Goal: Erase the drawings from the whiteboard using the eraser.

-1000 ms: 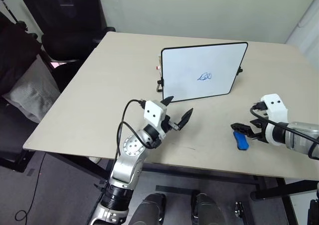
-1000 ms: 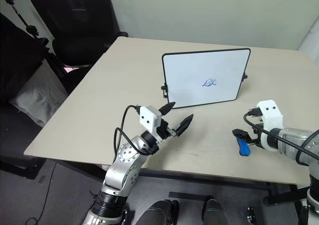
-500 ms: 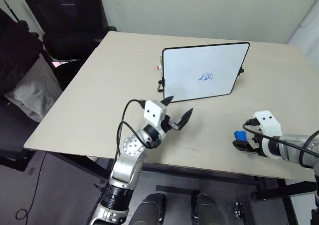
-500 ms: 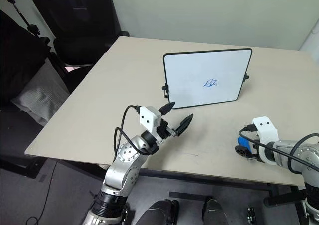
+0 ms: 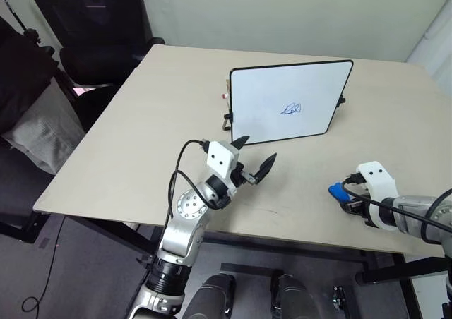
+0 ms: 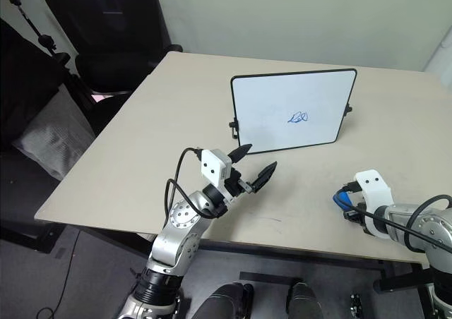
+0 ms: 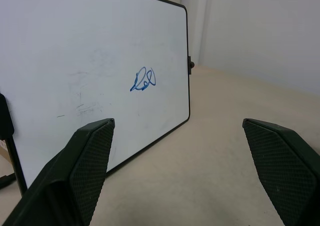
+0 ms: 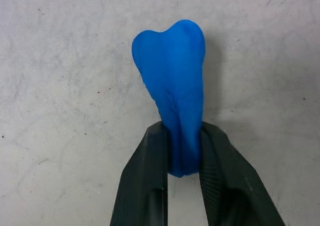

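Observation:
The whiteboard (image 5: 282, 107) stands propped near the table's far middle, with the small blue drawings (image 5: 290, 109) right of its centre. My left gripper (image 5: 254, 158) hovers open in front of the board's lower left corner, nothing between its fingers; the left wrist view looks past them at the drawings (image 7: 143, 79). At the front right, my right gripper (image 5: 351, 200) is shut on the blue eraser (image 5: 337, 190), low over the table. In the right wrist view the eraser (image 8: 172, 91) is squeezed between the two fingers (image 8: 145, 186) and sticks out beyond them.
A black office chair (image 5: 92, 29) stands past the table's far left corner. A grey cushion (image 5: 42, 125) lies beside the left edge. The table (image 5: 162, 121) is bare between the board and my grippers.
My right gripper came down over the eraser at the front right and shut on it. The left gripper stayed where it was, open.

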